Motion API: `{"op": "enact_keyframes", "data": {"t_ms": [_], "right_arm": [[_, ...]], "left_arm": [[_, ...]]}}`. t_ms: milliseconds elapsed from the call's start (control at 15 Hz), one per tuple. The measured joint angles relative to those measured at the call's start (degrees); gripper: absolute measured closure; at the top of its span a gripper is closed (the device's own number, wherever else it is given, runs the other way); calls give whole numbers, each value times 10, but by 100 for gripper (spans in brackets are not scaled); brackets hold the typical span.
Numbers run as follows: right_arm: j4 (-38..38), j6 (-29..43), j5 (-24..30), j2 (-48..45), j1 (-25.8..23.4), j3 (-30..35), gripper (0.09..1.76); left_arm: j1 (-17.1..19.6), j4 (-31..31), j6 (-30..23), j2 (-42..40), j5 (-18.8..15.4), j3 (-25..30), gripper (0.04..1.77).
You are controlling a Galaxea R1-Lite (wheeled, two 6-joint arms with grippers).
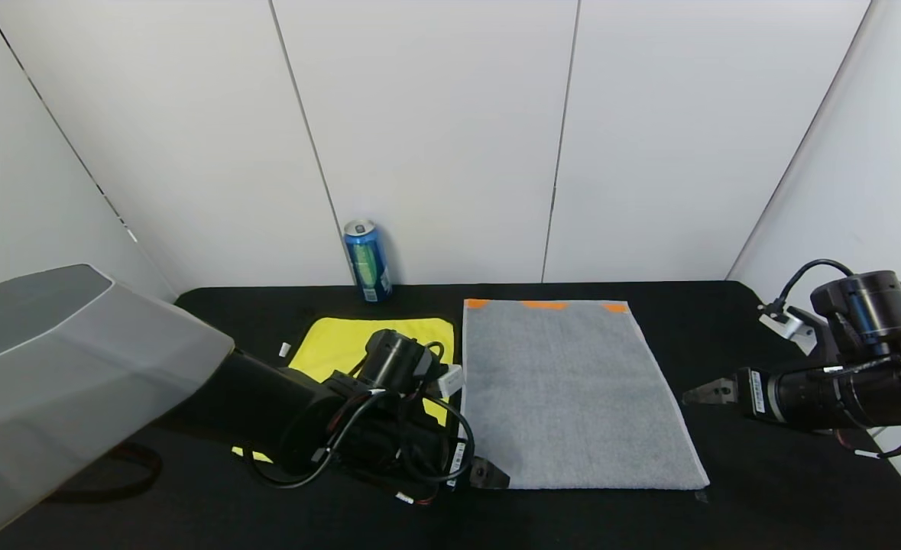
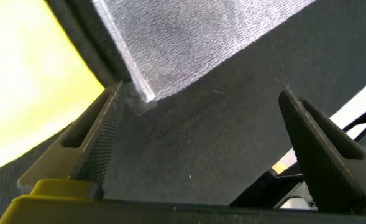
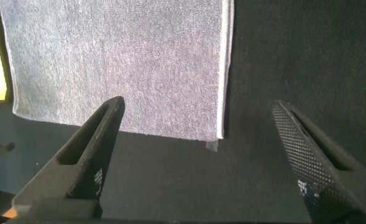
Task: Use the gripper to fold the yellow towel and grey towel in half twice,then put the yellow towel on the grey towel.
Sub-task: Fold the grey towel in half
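Head view: blue can [image 1: 367, 261], label unreadable.

— How many towels are in front of you?
— Two: one yellow towel [image 1: 347, 344] and one grey towel [image 1: 572, 393].
— Anything else on the table [image 1: 763, 473]?
— One drink can [image 1: 367, 260]. And I count two grippers of my own, left [image 1: 488, 473] and right [image 1: 706, 393].
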Motion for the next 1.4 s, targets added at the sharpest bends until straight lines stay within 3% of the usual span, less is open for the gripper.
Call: {"op": "enact_keyframes", "data": {"t_ms": [1133,1200,1400], "right_arm": [[-24,12,0,0,-6,20,14],[-24,12,0,0,-6,20,14],[-24,12,0,0,-7,20,14]], "left_arm": [[-16,-17,-1,33,-3,-17,9],[-16,-18,0,33,-4,-17,18],[-16,-18,0,33,-4,-17,67]]}}
